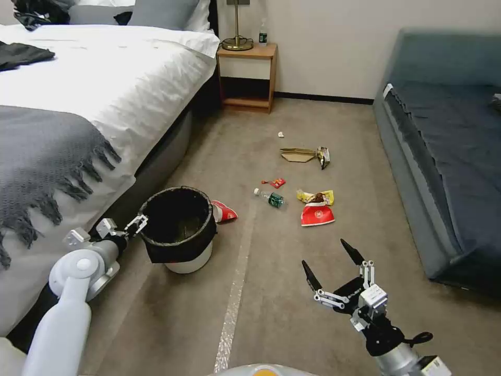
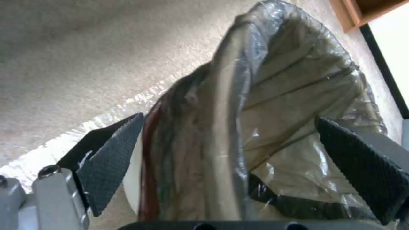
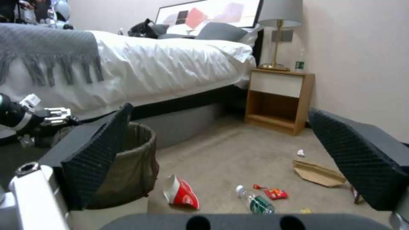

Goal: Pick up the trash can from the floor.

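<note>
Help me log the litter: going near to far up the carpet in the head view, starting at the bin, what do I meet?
Trash can with the left gripper at its rim, red cup, plastic bottle, small red wrapper, cardboard piece, white scrap, nightstand.

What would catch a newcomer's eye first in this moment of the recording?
The trash can, lined with a black bag, stands on the floor beside the bed, with the left gripper open at its rim, one finger on each side. Beyond it, litter lies scattered across the carpet: a plastic bottle, a red cup and red wrappers. The right gripper hangs open above bare carpet.
</note>
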